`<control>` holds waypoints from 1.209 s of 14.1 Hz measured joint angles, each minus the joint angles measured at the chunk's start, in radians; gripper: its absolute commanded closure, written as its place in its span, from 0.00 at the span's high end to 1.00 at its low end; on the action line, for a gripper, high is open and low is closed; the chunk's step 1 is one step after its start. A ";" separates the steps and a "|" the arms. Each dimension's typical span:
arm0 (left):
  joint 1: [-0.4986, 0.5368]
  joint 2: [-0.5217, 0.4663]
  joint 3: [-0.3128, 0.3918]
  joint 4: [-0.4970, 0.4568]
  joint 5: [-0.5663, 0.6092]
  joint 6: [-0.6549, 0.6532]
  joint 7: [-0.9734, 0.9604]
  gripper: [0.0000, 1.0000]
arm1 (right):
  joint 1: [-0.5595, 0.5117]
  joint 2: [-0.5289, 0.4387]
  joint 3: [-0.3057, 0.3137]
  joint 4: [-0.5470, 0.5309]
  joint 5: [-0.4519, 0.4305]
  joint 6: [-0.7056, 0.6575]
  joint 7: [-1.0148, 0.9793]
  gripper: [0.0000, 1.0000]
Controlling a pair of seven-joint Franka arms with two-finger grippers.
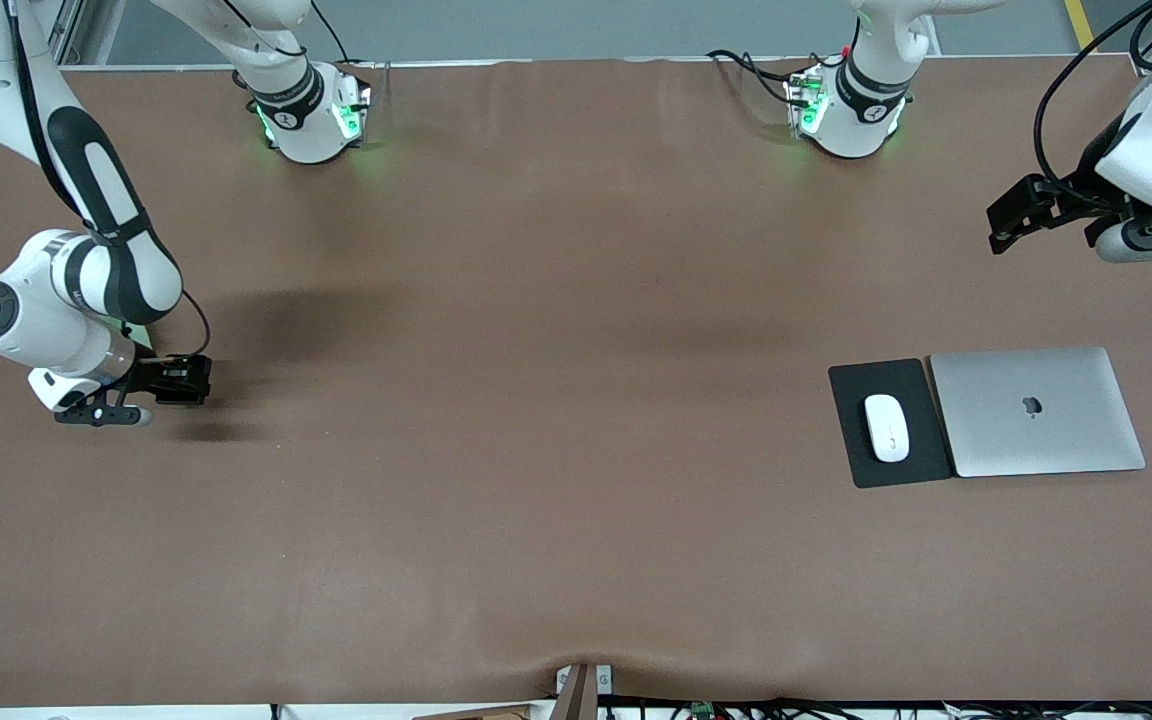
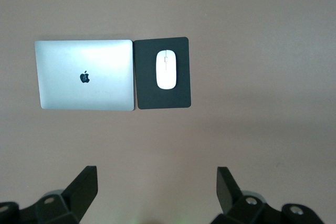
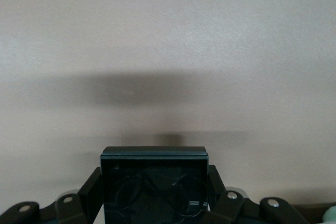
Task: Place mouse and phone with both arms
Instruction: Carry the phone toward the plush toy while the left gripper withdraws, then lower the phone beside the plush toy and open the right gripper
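The white oval mouse (image 1: 886, 427) lies on a black pad (image 1: 851, 385) toward the left arm's end of the table; the left wrist view shows the mouse (image 2: 166, 69) on that pad (image 2: 178, 97). My left gripper (image 1: 998, 225) hangs open and empty in the air over bare table at that end, well apart from the mouse; its fingers (image 2: 86, 179) stand wide around nothing. My right gripper (image 1: 176, 382) is low over the table at the right arm's end, shut on the black glossy phone (image 1: 191, 380). In the right wrist view the phone (image 3: 154, 182) fills the gap between the fingers (image 3: 92, 187).
A closed silver laptop (image 1: 1036, 410) lies flat against the pad's edge, on the side toward the left arm's end; it also shows in the left wrist view (image 2: 84, 74). The brown table mat (image 1: 556, 400) spans the middle. The arms' green-lit bases (image 1: 311, 115) stand along the table's edge farthest from the camera.
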 measured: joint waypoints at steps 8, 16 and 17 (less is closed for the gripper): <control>-0.001 -0.010 -0.001 -0.025 -0.001 -0.013 0.000 1.00 | -0.012 0.068 0.002 -0.003 0.000 0.065 0.000 0.18; 0.001 -0.014 0.007 -0.025 -0.001 -0.020 0.031 1.00 | -0.007 0.069 0.020 0.016 0.000 0.070 0.008 1.00; 0.001 -0.014 0.009 -0.025 -0.001 -0.021 0.042 1.00 | 0.016 0.060 0.024 0.028 0.000 0.059 0.034 1.00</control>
